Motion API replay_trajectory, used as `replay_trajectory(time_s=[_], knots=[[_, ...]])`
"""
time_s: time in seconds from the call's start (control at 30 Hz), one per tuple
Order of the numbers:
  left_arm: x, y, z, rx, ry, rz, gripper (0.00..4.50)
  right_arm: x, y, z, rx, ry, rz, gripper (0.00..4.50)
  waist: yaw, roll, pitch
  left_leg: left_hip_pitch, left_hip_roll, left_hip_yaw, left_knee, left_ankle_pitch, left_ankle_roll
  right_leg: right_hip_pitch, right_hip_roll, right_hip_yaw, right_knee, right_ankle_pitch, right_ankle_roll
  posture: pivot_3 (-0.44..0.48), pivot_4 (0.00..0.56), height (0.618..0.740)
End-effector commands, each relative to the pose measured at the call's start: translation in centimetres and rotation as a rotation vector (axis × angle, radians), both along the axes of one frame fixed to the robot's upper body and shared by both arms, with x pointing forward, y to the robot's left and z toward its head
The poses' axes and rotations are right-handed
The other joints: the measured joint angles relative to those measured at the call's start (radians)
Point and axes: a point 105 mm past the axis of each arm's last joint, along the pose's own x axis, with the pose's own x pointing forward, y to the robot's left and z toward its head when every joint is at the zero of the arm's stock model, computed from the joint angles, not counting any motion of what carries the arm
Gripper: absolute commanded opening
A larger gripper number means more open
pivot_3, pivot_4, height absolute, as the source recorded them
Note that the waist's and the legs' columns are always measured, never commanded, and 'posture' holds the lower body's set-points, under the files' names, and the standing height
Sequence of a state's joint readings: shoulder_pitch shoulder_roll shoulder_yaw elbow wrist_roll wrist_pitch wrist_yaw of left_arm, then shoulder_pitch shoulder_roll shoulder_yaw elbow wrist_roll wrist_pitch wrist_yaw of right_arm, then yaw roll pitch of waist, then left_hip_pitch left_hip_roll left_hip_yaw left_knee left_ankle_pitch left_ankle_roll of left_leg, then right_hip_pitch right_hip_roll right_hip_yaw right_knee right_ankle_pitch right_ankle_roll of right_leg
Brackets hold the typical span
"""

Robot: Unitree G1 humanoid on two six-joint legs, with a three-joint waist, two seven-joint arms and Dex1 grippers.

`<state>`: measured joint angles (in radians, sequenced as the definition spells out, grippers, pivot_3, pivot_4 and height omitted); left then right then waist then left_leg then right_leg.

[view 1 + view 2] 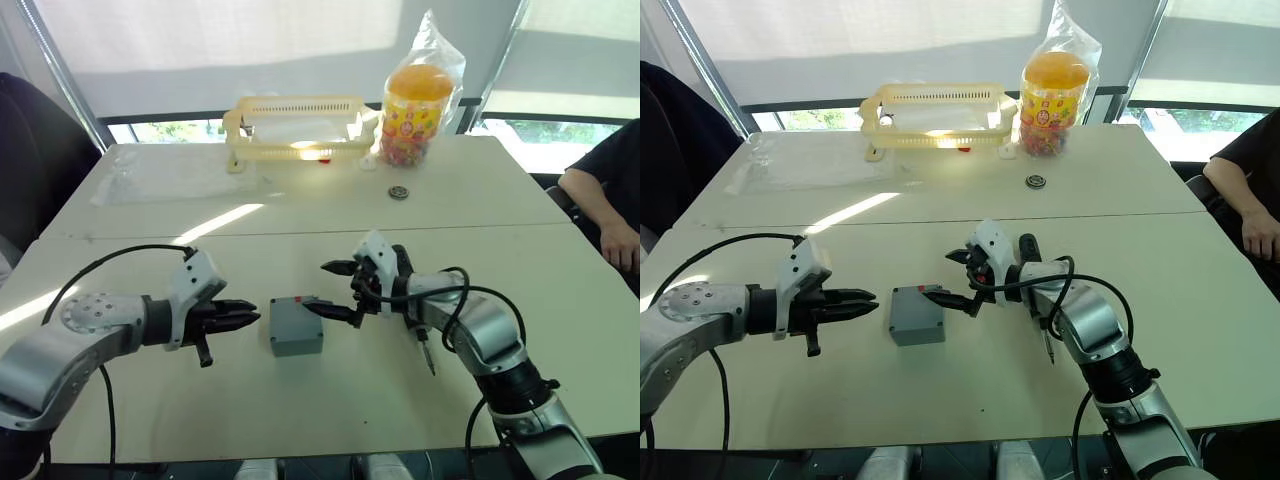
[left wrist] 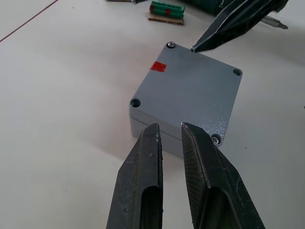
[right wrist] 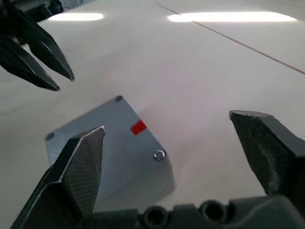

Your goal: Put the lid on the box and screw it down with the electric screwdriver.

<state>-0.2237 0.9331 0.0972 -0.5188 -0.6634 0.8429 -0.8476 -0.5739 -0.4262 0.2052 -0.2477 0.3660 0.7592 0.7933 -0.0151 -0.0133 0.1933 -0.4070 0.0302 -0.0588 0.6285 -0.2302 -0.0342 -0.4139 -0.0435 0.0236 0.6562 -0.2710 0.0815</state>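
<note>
The grey box (image 1: 296, 330) sits in the middle of the near table. The lid (image 2: 190, 90) lies flat on top of it, with a small red mark and corner screw holes. My left gripper (image 1: 252, 318) points at the box from the left, a short way off, its fingers (image 2: 143, 167) almost together with nothing between them. At the box's right edge my right gripper (image 1: 316, 288) is open, with its lower finger over the lid's corner. The electric screwdriver (image 1: 401, 260) lies on the table beside my right forearm, with its bit (image 1: 424, 350) pointing toward me.
A yellow slotted basket (image 1: 295, 125) and a candy jar in a plastic bag (image 1: 418, 105) stand at the far side, with a small round part (image 1: 399, 191) nearby. A person's arm (image 1: 610, 200) rests at the right edge. A green circuit board (image 2: 167, 9) lies beyond the box.
</note>
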Motion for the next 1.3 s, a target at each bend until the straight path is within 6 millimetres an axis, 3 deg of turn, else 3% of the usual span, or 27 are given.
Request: replay_trajectory(time_s=[0.03,0.27,0.43,0.5,0.77,1.0,1.27,1.3], knots=[[0.1,-0.4,1.2,0.000,-0.051,-0.040,0.67,-0.6,-1.3,4.2,0.070,-0.034,-0.017,4.44,0.002,0.000,0.000,0.000,0.000,0.000,0.000,0.000,0.000,0.000,0.000,0.000,0.000,0.000,0.000,0.000,0.150,0.740],[-0.6,-2.5,2.6,0.025,-0.090,-0.216,0.67,-1.6,-10.4,5.2,-0.165,0.334,-0.332,4.44,0.004,0.000,0.000,-0.001,-0.001,0.000,0.001,0.000,0.000,0.000,-0.002,0.000,-0.001,-0.001,-0.002,0.000,0.150,0.740],[-1.7,-4.2,2.7,0.031,-0.100,-0.326,0.67,-1.2,-15.2,4.2,-0.277,0.518,-0.515,4.44,-0.005,0.000,0.000,-0.001,-0.001,0.001,0.000,0.000,0.001,0.000,-0.001,0.001,-0.001,-0.002,-0.003,0.000,0.150,0.740],[-2.1,-4.7,2.7,0.033,-0.105,-0.351,0.67,-1.0,-16.1,3.4,-0.274,0.610,-0.553,4.44,-0.006,0.000,0.000,0.000,-0.001,0.002,0.000,0.000,0.001,0.000,-0.001,0.001,-0.001,-0.002,-0.003,0.000,0.150,0.740],[-2.3,-5.4,2.4,0.037,-0.114,-0.336,0.67,-0.7,-14.6,0.3,-0.292,0.877,-0.544,4.44,-0.005,0.000,0.001,-0.002,-0.001,0.002,0.001,0.000,0.001,-0.001,0.000,0.002,-0.001,0.000,0.000,0.000,0.150,0.740],[-2.8,-4.0,2.0,0.074,-0.093,-0.279,0.67,0.2,-12.9,-0.9,-0.356,0.915,-0.563,4.44,-0.004,0.000,0.001,-0.002,0.000,0.002,0.001,0.000,0.001,-0.002,0.001,0.002,-0.001,0.000,0.000,0.000,0.150,0.740],[-3.3,-4.1,1.8,0.078,-0.090,-0.275,0.67,0.9,-12.4,-3.0,-0.481,0.902,-0.629,4.44,-0.001,0.000,0.000,-0.002,0.000,0.002,0.001,0.000,0.001,-0.002,0.001,0.002,-0.001,0.000,0.000,0.000,0.150,0.740],[-3.3,-4.2,1.8,0.075,-0.092,-0.274,0.67,0.8,-12.5,-3.4,-0.504,0.901,-0.638,4.21,-0.001,0.000,0.000,-0.002,0.000,0.001,0.001,0.000,0.001,-0.002,0.001,0.002,-0.001,0.000,0.000,0.000,0.150,0.740]])
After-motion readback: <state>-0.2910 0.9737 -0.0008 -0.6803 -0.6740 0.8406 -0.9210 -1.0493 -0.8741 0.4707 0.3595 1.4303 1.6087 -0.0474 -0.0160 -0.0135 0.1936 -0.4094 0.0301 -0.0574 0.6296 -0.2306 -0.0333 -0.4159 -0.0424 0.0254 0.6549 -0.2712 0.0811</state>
